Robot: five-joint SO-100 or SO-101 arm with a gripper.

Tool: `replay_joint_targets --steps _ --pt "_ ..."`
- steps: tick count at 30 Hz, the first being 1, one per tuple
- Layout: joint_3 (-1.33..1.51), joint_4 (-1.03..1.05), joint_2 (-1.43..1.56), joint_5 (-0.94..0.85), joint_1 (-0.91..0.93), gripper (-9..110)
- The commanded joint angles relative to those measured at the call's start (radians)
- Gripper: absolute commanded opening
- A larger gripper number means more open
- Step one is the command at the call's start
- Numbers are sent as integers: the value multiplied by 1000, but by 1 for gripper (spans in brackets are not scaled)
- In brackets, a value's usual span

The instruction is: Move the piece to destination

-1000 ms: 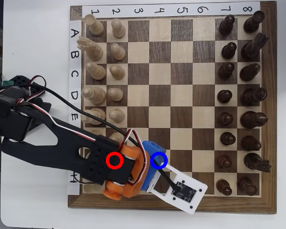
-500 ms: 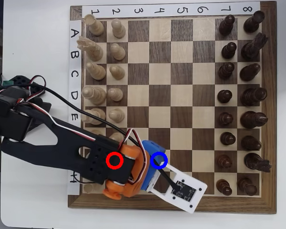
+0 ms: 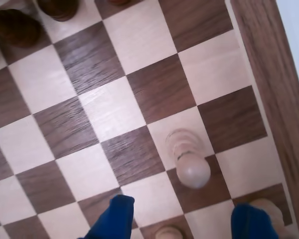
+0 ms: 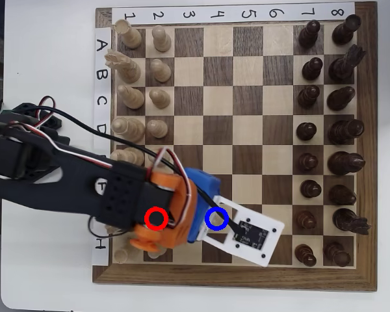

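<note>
A pale wooden pawn [image 3: 189,159] stands upright on the chessboard [image 3: 269,64], in the wrist view right of centre, on a light square, near the board's right border. It looks light, hard and smooth, likely to topple easily; the narrow neck below its round head seems the best place to grip. Nearer the camera, the gripper [image 3: 182,224] hangs with its two blue fingers [image 3: 114,219] spread wide, empty, the pawn just beyond the gap. From overhead the arm [image 4: 65,185] covers the pawn and most of the blue-ringed square [image 4: 216,220]. Dark pieces [image 4: 325,130] line the far right side.
</note>
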Motion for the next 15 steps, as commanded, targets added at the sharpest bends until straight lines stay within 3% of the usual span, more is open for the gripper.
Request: replay_joint_targets --steps 1,8,15 --pt "-81 109 394 -54 -15 28" --pt "-100 179 707 -368 38 21" --pt "-101 212 1002 -706 -48 21"
